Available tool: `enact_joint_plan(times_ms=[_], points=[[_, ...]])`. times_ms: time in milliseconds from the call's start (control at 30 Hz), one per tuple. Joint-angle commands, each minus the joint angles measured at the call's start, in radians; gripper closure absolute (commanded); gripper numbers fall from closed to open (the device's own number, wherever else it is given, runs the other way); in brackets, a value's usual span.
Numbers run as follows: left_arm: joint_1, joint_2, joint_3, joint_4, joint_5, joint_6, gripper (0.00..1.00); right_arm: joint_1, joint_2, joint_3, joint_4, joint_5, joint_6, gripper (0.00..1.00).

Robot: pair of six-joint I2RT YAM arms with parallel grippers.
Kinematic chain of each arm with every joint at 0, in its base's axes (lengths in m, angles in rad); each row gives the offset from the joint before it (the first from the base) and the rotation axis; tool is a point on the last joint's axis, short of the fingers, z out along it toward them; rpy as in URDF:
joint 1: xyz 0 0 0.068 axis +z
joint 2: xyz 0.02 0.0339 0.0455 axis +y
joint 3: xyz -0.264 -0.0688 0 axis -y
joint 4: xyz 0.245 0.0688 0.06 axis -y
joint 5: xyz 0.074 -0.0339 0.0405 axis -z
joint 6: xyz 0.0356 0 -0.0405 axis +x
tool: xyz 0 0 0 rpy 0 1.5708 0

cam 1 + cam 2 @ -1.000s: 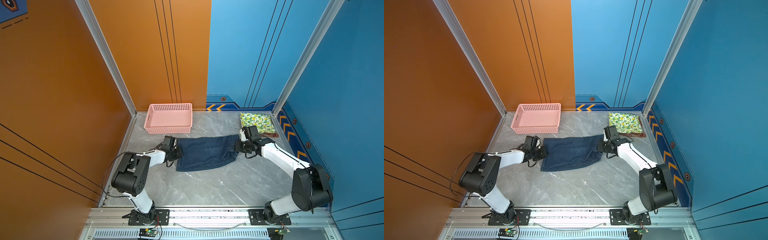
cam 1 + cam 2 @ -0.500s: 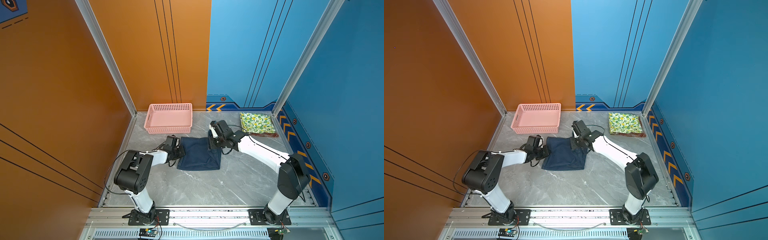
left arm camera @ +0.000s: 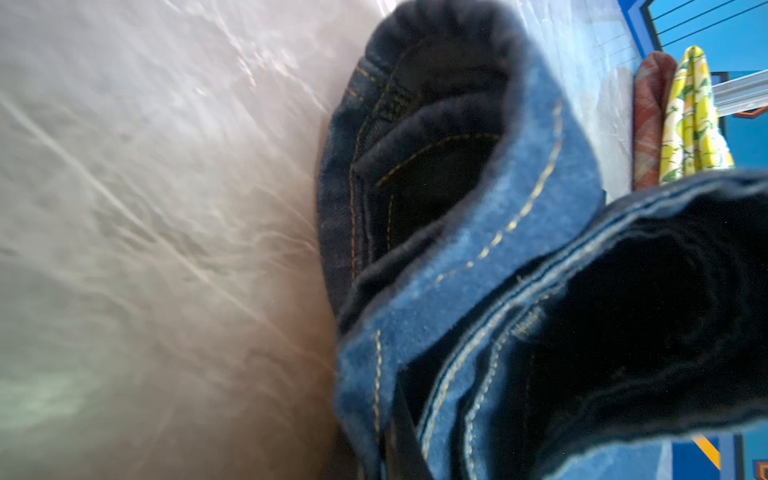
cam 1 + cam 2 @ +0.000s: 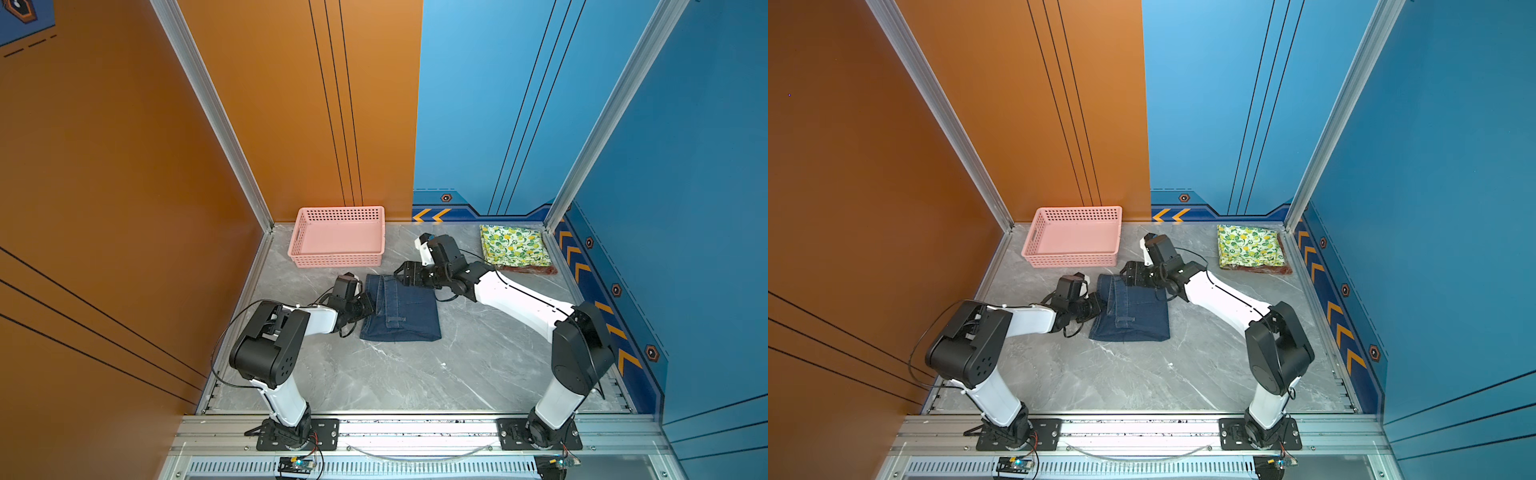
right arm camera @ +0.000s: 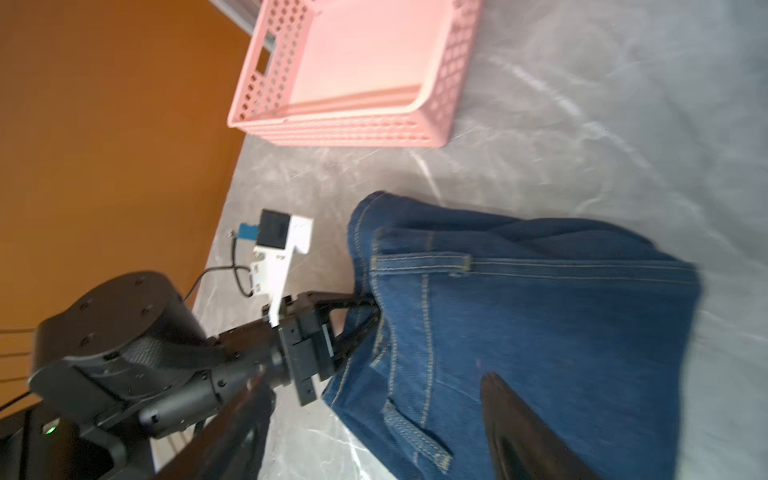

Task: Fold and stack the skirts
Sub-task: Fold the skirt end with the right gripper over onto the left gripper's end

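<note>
You are looking at coarse, matt cloth on the denim skirt [image 4: 401,309], its twill weave and tan stitching showing right at the left gripper [image 4: 370,306]. Ahead of the right gripper [image 4: 400,277], the basket [image 4: 336,259] is showing smooth, perforated pink plastic. The table [image 4: 415,374] under both tools is gleaming like polished grey marble. Behind the right gripper, the lemon-print skirt [image 4: 513,245] is looking thin and smooth, the plaid skirt [image 4: 528,270] beneath it fuzzier.

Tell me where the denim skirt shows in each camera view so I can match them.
Top view: denim skirt mid-table, near the pink basket.
Top view: same spot.
Left wrist: close-up folds.
Right wrist: large, left gripper pinching its edge.
Landmark: the pink basket, in all but left wrist.
</note>
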Motion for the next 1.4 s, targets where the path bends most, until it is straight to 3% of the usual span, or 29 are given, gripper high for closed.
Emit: enact_joint_plan(times_ms=[0, 200, 467, 900, 1033, 1167, 1367], points=[[-0.060, 0.055, -0.073, -0.104, 0.039, -0.070, 1.00, 0.017, -0.030, -0.029, -0.136, 0.161, -0.038, 0.21], [-0.163, 0.034, -0.120, -0.013, 0.026, -0.171, 1.00, 0.069, -0.018, -0.039, -0.239, 0.331, -0.076, 0.21], [-0.167, -0.010, -0.160, -0.005, 0.019, -0.166, 1.00, 0.186, 0.072, -0.034, -0.277, 0.462, -0.061, 0.21], [-0.160, 0.054, -0.163, 0.079, 0.052, -0.175, 1.00, 0.266, 0.249, 0.024, -0.282, 0.542, 0.011, 0.21], [-0.154, 0.052, -0.166, 0.081, 0.056, -0.172, 1.00, 0.276, 0.307, 0.041, -0.286, 0.543, 0.037, 0.25], [-0.145, 0.045, -0.172, 0.082, 0.060, -0.169, 1.00, 0.277, 0.338, 0.042, -0.291, 0.549, 0.051, 0.42], [-0.133, 0.046, -0.174, 0.085, 0.066, -0.164, 1.00, 0.270, 0.298, 0.039, -0.293, 0.558, 0.035, 0.97]])
